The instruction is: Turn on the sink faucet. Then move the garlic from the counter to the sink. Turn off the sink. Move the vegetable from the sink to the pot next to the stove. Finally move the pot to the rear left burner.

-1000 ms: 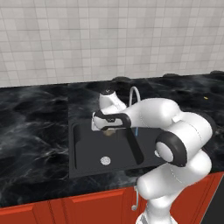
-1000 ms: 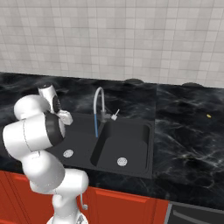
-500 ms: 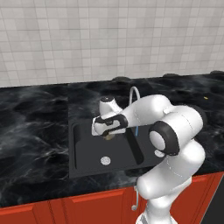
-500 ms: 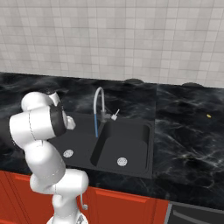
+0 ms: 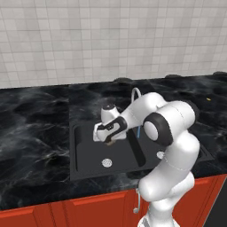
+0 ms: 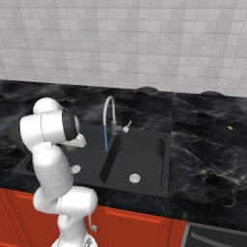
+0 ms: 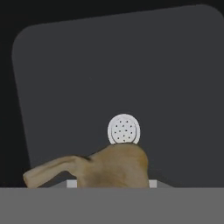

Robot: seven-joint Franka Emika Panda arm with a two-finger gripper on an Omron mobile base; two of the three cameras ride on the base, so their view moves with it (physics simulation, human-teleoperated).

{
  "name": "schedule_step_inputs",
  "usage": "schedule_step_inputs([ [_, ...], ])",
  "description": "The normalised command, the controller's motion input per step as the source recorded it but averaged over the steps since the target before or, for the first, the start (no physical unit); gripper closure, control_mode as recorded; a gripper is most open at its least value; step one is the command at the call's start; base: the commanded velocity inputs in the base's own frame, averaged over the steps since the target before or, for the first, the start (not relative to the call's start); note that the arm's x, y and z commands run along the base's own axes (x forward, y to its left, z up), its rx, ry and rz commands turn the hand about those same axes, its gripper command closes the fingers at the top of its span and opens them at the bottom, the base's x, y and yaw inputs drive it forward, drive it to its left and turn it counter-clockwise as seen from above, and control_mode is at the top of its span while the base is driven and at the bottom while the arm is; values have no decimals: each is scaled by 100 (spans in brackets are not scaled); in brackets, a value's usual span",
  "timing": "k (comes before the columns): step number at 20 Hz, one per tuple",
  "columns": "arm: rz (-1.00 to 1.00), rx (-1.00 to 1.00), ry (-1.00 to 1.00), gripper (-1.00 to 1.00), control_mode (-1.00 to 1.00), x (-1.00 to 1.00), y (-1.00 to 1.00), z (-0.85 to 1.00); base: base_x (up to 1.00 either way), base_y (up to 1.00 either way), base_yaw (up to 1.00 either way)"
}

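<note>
My gripper (image 5: 107,140) hangs over the left basin of the black sink (image 5: 84,155), shut on the tan garlic (image 5: 111,141). In the hand view the garlic (image 7: 105,168) sits between the fingers and covers most of them, its stalk pointing left. Straight below it lies the white round drain (image 7: 124,129) on the basin floor. The curved faucet (image 6: 110,107) stands behind the divider, and a thin blue stream of water (image 6: 106,140) runs from its spout. From the right base view my own arm hides the hand.
The sink has two basins, each with a drain (image 6: 134,178). The faucet's lever (image 6: 126,128) sticks out to the right of its stem. Black marble counter (image 5: 31,119) surrounds the sink, with a tiled wall behind and red cabinets below.
The hand with the garlic has sunk slightly lower over the left basin, and the elbow has swung round. The water keeps running.
</note>
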Motion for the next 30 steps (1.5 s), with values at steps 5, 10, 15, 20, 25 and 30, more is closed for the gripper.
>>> schedule_step_inputs([
  [5, 0, 0, 0, 100, -100, 30, 0, -49, 0, 0, 0],
  [10, 0, 0, 0, 100, -100, 31, 0, -44, 0, 0, 0],
  [15, 0, 0, 0, 100, -100, 31, 0, -42, 0, 0, 0],
  [20, 0, 0, 0, 100, -100, 27, 0, -39, 0, 0, 0],
  [25, 0, 0, 0, 100, -100, 22, 2, -34, 0, 0, 0],
  [30, 0, 0, -1, 100, -100, 18, 1, -28, 0, 0, 0],
])
